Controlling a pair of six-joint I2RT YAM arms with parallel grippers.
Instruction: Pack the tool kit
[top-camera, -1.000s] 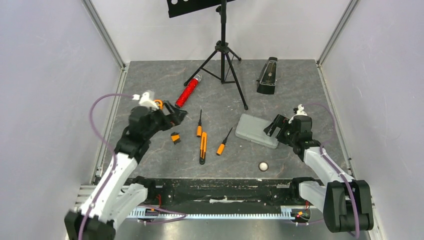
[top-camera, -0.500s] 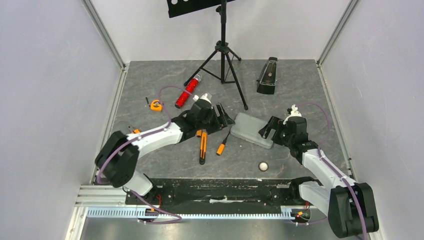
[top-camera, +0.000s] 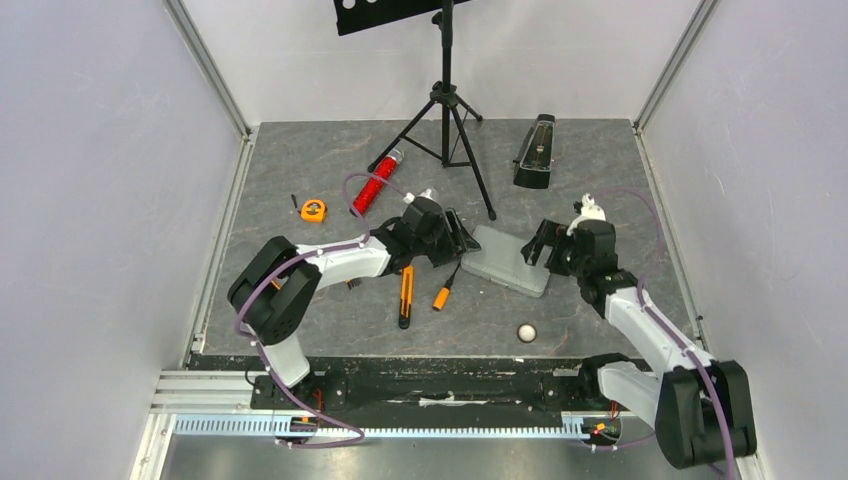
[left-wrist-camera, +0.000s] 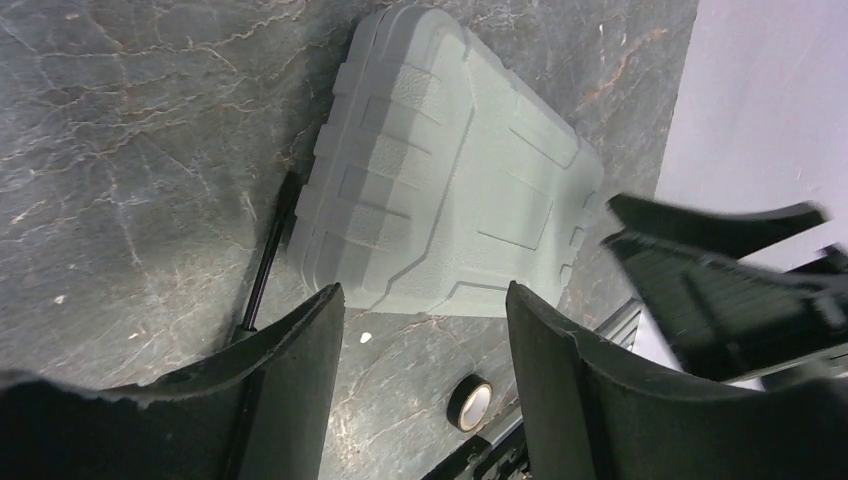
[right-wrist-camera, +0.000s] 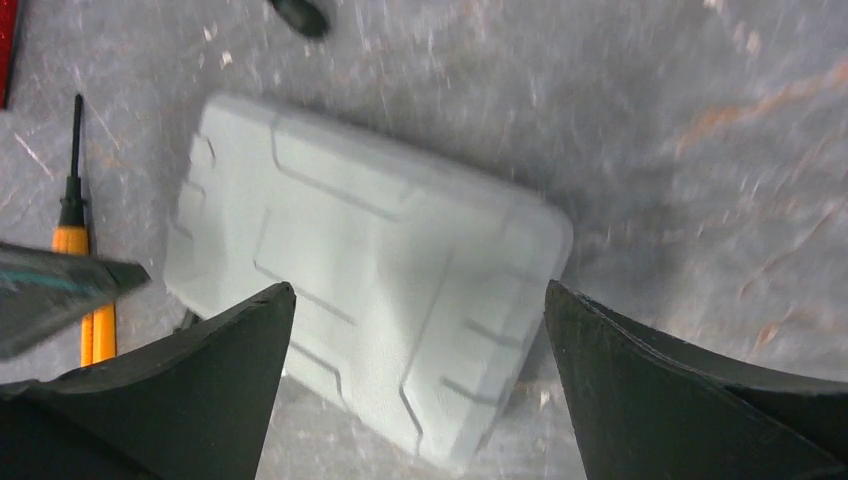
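The left gripper, jaws apart, hides a screwdriver handle. The grey case lies closed; right gripper jaws wide, empty.

Even, diffuse light from above fills the overhead view. The pale walls are bright, and the dark table carries only faint, soft shadows and no glare. The left wrist view is crisp on the grey case but dim along its lower edge. The right wrist view is smeared by motion blur, which softens the case's edges.
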